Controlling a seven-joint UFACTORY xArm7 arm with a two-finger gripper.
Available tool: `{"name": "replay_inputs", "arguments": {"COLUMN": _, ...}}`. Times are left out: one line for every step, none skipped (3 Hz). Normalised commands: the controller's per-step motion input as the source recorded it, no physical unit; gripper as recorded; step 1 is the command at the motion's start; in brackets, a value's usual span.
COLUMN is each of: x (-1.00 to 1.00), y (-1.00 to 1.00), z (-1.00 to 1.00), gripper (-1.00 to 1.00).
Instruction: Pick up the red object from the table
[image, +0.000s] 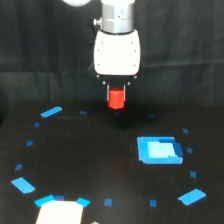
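The red object (116, 98) is a small bright red-orange block held between the fingers of my gripper (116, 96). The gripper hangs from the white arm body (116, 52) at the top middle of the exterior view. The block sits at the fingertips, and it hangs above the black table (75, 165). The gripper is shut on the block.
A bright blue rectangle (158, 149) lies on the table to the exterior view's right of centre. Small blue tape marks ring the table, such as one at the left (51, 112) and one at the lower right (192, 196). A pale patch (60, 211) sits at the bottom edge.
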Motion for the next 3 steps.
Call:
{"name": "replay_inputs", "arguments": {"x": -1.00, "y": -1.00, "z": 1.00, "gripper": -1.00}}
{"name": "replay_inputs", "arguments": {"x": -1.00, "y": -1.00, "z": 1.00, "gripper": -1.00}}
{"name": "replay_inputs", "arguments": {"x": 0.60, "y": -0.81, "z": -0.74, "gripper": 0.00}}
